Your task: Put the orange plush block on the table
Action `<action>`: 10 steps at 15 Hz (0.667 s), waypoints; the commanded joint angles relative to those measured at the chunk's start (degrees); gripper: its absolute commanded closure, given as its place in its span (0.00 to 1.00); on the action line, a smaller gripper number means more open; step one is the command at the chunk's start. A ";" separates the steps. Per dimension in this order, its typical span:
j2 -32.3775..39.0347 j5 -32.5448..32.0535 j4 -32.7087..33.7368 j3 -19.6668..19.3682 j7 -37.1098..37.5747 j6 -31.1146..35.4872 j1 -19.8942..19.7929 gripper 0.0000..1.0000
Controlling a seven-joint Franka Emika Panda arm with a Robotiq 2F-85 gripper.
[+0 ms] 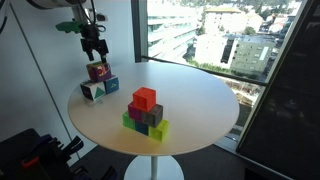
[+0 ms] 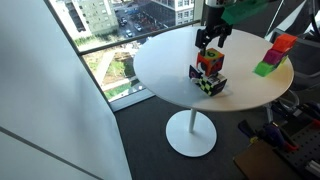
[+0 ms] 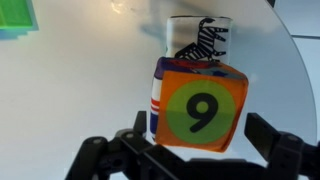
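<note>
Gripper (image 1: 94,48) hangs at the upper left of an exterior view, spread wide and holding nothing. Its fingers (image 3: 118,155) flank the orange plush block (image 3: 198,108) without touching it. That block sits atop teal-and-white cubes (image 1: 93,90) near the worktop (image 1: 200,100) edge.

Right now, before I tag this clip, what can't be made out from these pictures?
- Wrist view: whether the hand touches the orange block; the contact points are dark and unclear. In both exterior views they are too small.
- Wrist view: the lower part of the zebra cube, hidden by the block.
- Wrist view: most of the green cube, cut off at the top left corner.
</note>
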 commanded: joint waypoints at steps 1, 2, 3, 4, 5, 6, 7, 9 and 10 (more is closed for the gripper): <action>0.69 -0.34 0.94 -0.03 1.37 0.21 0.50 0.00; 0.63 -0.40 0.85 -0.01 1.45 0.28 0.54 0.00; 0.58 -0.28 0.79 -0.01 1.38 0.28 0.56 0.00; 0.56 -0.24 0.73 -0.03 1.35 0.31 0.59 0.00; 0.57 -0.22 0.64 -0.05 1.36 0.37 0.61 0.00; 0.59 -0.26 0.52 -0.08 1.39 0.36 0.62 0.00; 0.60 -0.35 0.40 -0.10 1.42 0.35 0.62 0.00; 0.63 -0.54 0.26 -0.11 1.49 0.24 0.63 0.00; 0.62 -0.69 0.18 -0.12 1.55 0.19 0.64 0.00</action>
